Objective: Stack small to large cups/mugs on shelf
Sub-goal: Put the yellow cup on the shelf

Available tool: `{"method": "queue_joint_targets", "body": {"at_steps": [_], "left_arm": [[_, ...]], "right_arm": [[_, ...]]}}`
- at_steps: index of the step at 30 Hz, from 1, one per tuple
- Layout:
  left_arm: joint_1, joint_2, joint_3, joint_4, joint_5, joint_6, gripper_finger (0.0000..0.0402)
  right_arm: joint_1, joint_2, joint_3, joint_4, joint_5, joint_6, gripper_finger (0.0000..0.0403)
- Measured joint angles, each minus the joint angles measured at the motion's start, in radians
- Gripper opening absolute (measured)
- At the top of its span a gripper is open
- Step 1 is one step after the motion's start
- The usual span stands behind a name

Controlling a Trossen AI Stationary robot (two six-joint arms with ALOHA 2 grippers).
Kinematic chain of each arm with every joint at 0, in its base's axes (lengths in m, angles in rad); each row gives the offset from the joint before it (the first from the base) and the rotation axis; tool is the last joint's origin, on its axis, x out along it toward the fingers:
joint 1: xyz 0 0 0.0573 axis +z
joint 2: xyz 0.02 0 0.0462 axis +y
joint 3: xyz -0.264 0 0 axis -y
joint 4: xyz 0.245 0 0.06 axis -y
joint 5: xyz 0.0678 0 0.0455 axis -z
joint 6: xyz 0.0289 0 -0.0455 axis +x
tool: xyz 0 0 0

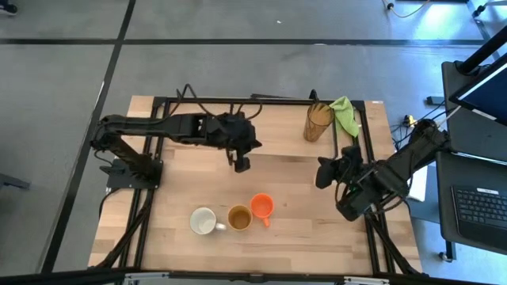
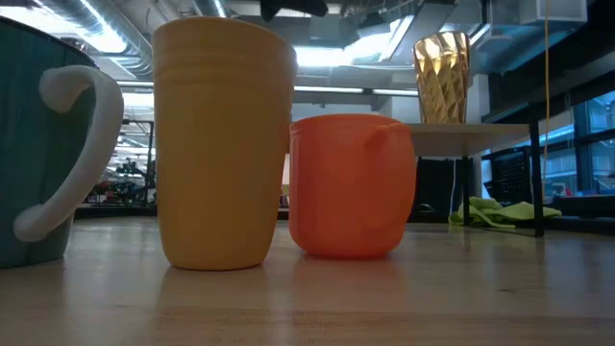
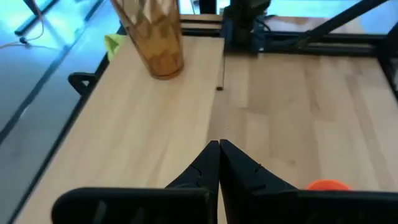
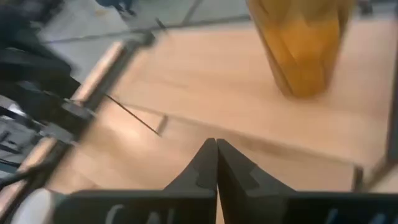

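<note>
Hovering above the middle of the light-wood bench (image 1: 285,170), the left gripper (image 1: 240,165) hangs with its jaws pressed together and empty, as the left wrist view shows the two dark fingers meeting at their tips. The right gripper (image 1: 323,172) waits near the bench's right edge, its jaws likewise closed on nothing in its own wrist view.

Three of the vessels stand in a tight row near the front edge: a white handled mug (image 1: 205,221), a tan-yellow mug (image 1: 239,217) just beside it, and a small orange plastic cup (image 1: 262,206) touching or nearly touching the yellow one. All three sit upright, mouths up. The tall amber see-through faceted tumbler (image 1: 318,121) already stands upright on the low light-wood shelf with thin black legs (image 2: 480,139) at the back of the bench, next to a crumpled green cloth (image 1: 344,115).

The relation that matters: the orange cup lies toward the front of the bench from the left jaws, a little to the right of them, and it is the end of the row nearest both arms. By the overhead view the left gripper looks somewhat closer to it than the right, and the left arm also sits nearer the shelf. Either gripper would likely need to open before descending on a rim.

No brand, label or readable writing shows on any vessel
</note>
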Motion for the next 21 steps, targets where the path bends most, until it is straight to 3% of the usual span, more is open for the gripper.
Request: {"method": "queue_joint_targets", "body": {"at_steps": [7,13,18,21], "left_arm": [[-0.102,-0.039,-0.062,-0.01,0.012,-0.085,0.0005],[-0.179,-0.07,-0.072,-0.01,-0.01,-0.098,0.0005],[-0.218,-0.082,-0.072,-0.026,-0.1,-0.108,0.0008],[-0.239,-0.081,-0.072,-0.043,-0.116,-0.112,0.0003]], "right_arm": [[-0.059,-0.002,-0.184,0.23,-0.068,0.027,0.0001],[-0.206,0.001,-0.214,0.501,-0.118,-0.385,0.0001],[-0.314,0.003,-0.215,0.541,-0.161,-0.532,0.0],[-0.349,0.003,-0.215,0.71,-0.225,-0.677,0.0]]}}
